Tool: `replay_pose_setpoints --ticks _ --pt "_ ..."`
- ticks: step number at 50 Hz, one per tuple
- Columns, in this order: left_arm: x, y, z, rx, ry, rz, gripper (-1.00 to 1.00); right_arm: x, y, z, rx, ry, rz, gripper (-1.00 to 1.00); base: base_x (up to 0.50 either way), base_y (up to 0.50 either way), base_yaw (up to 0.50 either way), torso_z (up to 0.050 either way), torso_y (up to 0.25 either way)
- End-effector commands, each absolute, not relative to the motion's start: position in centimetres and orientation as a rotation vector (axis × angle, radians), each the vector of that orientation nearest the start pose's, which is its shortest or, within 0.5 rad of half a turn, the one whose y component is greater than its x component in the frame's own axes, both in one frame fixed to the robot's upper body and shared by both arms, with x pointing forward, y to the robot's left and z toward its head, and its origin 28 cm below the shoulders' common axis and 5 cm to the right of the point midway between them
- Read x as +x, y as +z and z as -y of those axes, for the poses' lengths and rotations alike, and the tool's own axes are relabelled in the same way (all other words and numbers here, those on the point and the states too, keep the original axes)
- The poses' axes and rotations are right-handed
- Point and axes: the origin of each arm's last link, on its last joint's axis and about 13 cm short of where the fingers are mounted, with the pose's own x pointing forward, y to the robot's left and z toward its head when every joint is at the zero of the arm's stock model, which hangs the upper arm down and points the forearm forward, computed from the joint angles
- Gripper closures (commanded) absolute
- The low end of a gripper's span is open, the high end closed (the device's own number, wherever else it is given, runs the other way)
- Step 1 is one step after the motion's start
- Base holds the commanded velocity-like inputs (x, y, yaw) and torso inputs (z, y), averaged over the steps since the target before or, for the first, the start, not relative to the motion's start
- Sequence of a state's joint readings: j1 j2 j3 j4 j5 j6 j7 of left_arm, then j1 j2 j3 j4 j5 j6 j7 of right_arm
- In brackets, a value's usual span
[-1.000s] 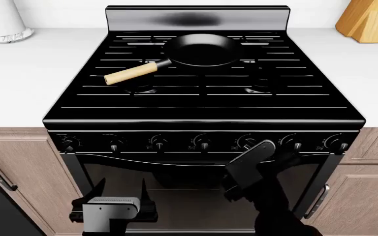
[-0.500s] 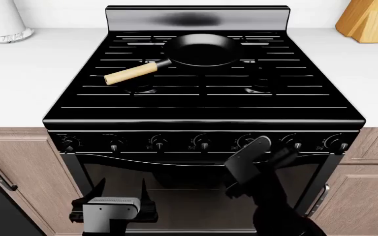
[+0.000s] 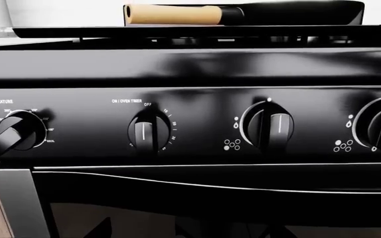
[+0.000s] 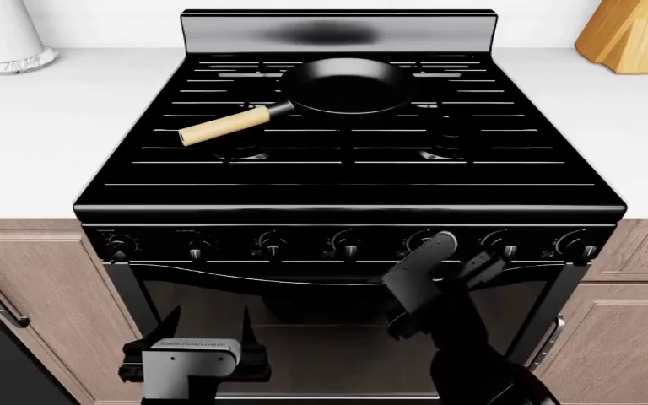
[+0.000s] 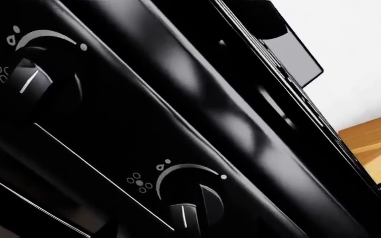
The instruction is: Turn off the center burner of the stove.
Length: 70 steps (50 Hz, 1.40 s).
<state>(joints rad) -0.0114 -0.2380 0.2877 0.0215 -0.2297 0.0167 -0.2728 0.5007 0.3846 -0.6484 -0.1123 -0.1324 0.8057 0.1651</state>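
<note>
Right end effector (image 4: 450, 257) — at stove (image 4: 347, 169) knobs.

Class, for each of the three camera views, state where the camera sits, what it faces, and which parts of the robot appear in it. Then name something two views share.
Head view: high, looking down over the stove, the frying pan and the knob row; left gripper and right gripper both show.
Left wrist view: low, level with the control panel, facing the knobs; the left gripper's fingertips show at the bottom edge.
Right wrist view: close, tilted, facing two burner knobs; the right gripper's fingertips show at the bottom edge.
Shared: head and left wrist views both show the pan's wooden handle.
</note>
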Motion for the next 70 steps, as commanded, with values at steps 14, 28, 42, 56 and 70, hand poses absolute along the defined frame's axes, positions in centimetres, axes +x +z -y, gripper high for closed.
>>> replay_pose_setpoints --ticks 14,28,42,56,70 --pt "20.6 1.2 -20.4 0.011 -0.01 -0.023 -1.0 29.0 8.4 11.2 -0.806 0.082 -0.216 -1.0 0.0 0.0 0.0 0.0 0.0" --pt "20.5 1.3 -20.4 0.011 -0.011 -0.021 -1.0 29.0 8.7 11.2 -0.813 0.069 -0.21 1.0 0.0 0.0 0.0 0.0 0.0" --pt "20.5 1.3 -20.4 0.01 -0.012 -0.018 -1.0 28.7 8.6 11.2 -0.819 0.069 -0.214 1.0 0.0 0.0 0.0 0.0 0.0" --pt "20.5 1.4 -20.4 0.011 -0.011 -0.015 -1.0 28.8 7.9 11.4 -0.847 0.064 -0.224 1.0 0.0 0.0 0.0 0.0 0.0" --pt "20.5 1.4 -20.4 0.016 -0.01 -0.014 -1.0 29.0 7.3 11.7 -0.719 0.039 -0.181 1.0 0.0 0.0 0.0 0.0 0.0"
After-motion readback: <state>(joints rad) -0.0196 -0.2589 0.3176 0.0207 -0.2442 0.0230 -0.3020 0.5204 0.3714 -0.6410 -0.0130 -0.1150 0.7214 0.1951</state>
